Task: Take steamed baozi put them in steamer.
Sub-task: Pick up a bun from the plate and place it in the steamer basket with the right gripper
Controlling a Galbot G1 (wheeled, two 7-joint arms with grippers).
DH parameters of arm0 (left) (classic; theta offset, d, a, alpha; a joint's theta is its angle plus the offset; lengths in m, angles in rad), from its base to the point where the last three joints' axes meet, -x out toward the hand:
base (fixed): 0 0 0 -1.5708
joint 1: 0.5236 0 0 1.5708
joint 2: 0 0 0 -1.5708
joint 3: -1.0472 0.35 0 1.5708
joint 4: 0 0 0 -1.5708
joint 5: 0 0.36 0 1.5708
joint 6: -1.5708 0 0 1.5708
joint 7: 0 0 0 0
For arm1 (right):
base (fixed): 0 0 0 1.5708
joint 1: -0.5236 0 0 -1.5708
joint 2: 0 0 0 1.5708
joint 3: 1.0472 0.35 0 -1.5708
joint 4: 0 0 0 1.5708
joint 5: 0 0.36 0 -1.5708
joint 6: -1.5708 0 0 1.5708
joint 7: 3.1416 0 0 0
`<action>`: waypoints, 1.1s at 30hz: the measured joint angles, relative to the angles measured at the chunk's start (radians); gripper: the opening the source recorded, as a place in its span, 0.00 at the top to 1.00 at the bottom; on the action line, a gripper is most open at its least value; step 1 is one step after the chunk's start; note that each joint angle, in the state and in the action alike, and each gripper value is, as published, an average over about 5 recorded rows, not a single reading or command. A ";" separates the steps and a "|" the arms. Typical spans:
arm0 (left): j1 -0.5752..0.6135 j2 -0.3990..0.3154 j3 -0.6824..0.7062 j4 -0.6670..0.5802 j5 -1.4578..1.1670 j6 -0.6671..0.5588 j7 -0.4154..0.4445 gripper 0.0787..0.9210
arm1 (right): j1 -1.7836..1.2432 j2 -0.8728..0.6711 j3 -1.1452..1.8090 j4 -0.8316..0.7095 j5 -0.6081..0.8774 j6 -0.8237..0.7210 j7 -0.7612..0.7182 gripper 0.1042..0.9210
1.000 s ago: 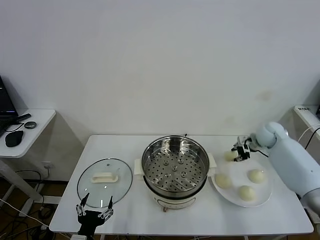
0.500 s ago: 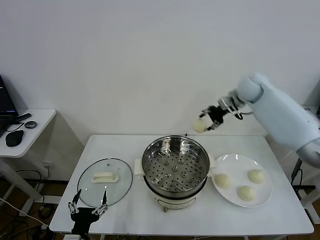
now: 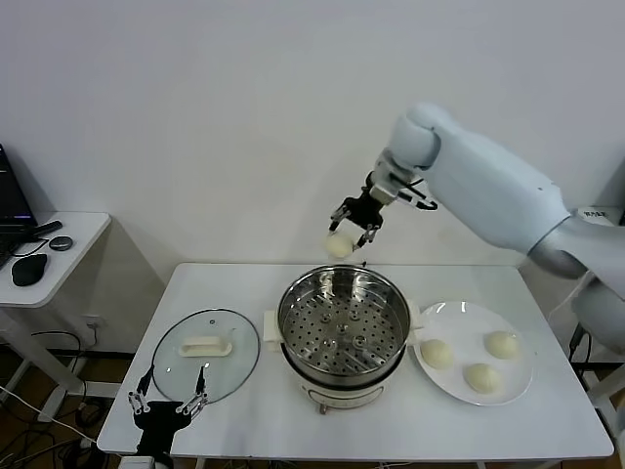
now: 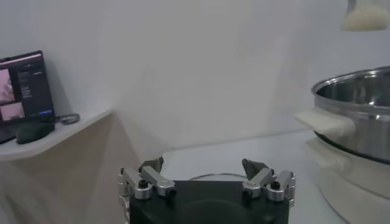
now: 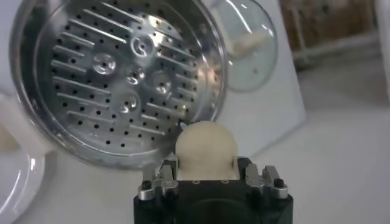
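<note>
My right gripper (image 3: 350, 227) is part open around one cream-white baozi (image 3: 339, 245) and holds it in the air above the far rim of the steamer (image 3: 342, 327). In the right wrist view the baozi (image 5: 205, 147) sits between the fingers, with the perforated tray (image 5: 116, 79) below it. The steamer is a shiny steel pot with white handles, and its tray holds no buns. Three more baozi (image 3: 436, 354) lie on the white plate (image 3: 459, 318) to the steamer's right. My left gripper (image 3: 167, 404) is open and empty at the table's front left corner.
A round glass lid (image 3: 205, 355) with a white handle lies flat left of the steamer, just beyond my left gripper. A side desk (image 3: 44, 256) with a mouse and laptop stands at the far left. A white wall is behind the table.
My right gripper lifted the baozi from the plate, carried it up and left, and now holds it over the steamer's far rim. The left gripper shifted slightly left.
</note>
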 measured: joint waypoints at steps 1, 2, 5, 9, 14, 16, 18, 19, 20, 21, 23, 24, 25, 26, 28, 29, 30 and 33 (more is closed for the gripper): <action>0.000 -0.001 -0.001 -0.001 -0.001 0.000 0.000 0.12 | -0.003 0.004 -0.004 0.004 -0.010 0.013 -0.003 0.42; 0.000 -0.002 -0.002 -0.002 -0.002 0.000 -0.001 0.12 | -0.008 0.008 -0.006 0.008 -0.021 0.025 -0.005 0.42; 0.000 -0.005 0.000 -0.002 -0.003 0.000 -0.002 0.12 | -0.028 0.021 -0.009 0.011 -0.060 0.055 -0.010 0.42; 0.000 -0.006 0.001 0.000 -0.005 0.000 -0.002 0.12 | -0.061 0.038 -0.002 0.004 -0.105 0.084 -0.016 0.42; -0.007 -0.002 -0.004 0.003 -0.008 0.004 0.003 0.12 | -0.102 0.056 0.011 -0.004 -0.154 0.108 -0.023 0.42; -0.010 -0.002 -0.004 0.005 -0.011 0.004 0.004 0.12 | -0.118 0.063 0.019 -0.007 -0.177 0.115 -0.025 0.42; -0.012 0.000 -0.004 0.009 -0.013 0.004 0.003 0.12 | -0.134 0.070 0.028 -0.012 -0.203 0.121 -0.025 0.42; -0.012 0.002 -0.004 0.011 -0.014 0.004 0.003 0.12 | -0.141 0.073 0.033 -0.013 -0.217 0.124 -0.025 0.42; -0.013 0.003 -0.004 0.013 -0.014 0.004 0.003 0.12 | -0.149 0.076 0.039 -0.015 -0.231 0.126 -0.024 0.42; -0.013 0.005 -0.004 0.015 -0.014 0.004 0.003 0.12 | -0.156 0.080 0.045 -0.017 -0.246 0.128 -0.023 0.42; -0.013 0.007 -0.004 0.017 -0.015 0.004 0.003 0.12 | -0.171 0.087 0.058 -0.021 -0.276 0.132 -0.021 0.42; -0.013 0.007 -0.005 0.017 -0.016 0.004 0.003 0.12 | -0.178 0.091 0.065 -0.024 -0.290 0.134 -0.019 0.43; -0.013 0.008 -0.005 0.017 -0.016 0.004 0.003 0.12 | -0.185 0.095 0.070 -0.027 -0.303 0.135 -0.017 0.43; -0.014 0.008 -0.004 0.018 -0.016 0.004 0.004 0.12 | -0.191 0.099 0.076 -0.031 -0.315 0.135 -0.014 0.43; -0.015 0.007 -0.004 0.018 -0.016 0.004 0.004 0.12 | -0.204 0.108 0.085 -0.039 -0.335 0.136 -0.008 0.43; -0.016 0.007 -0.004 0.019 -0.016 0.004 0.005 0.12 | -0.210 0.112 0.088 -0.043 -0.343 0.136 -0.005 0.43; -0.017 0.007 -0.004 0.020 -0.016 0.004 0.005 0.12 | -0.214 0.116 0.091 -0.047 -0.350 0.135 -0.001 0.43; -0.018 0.007 -0.003 0.024 -0.016 0.004 0.006 0.12 | -0.224 0.123 0.095 -0.053 -0.364 0.128 0.005 0.43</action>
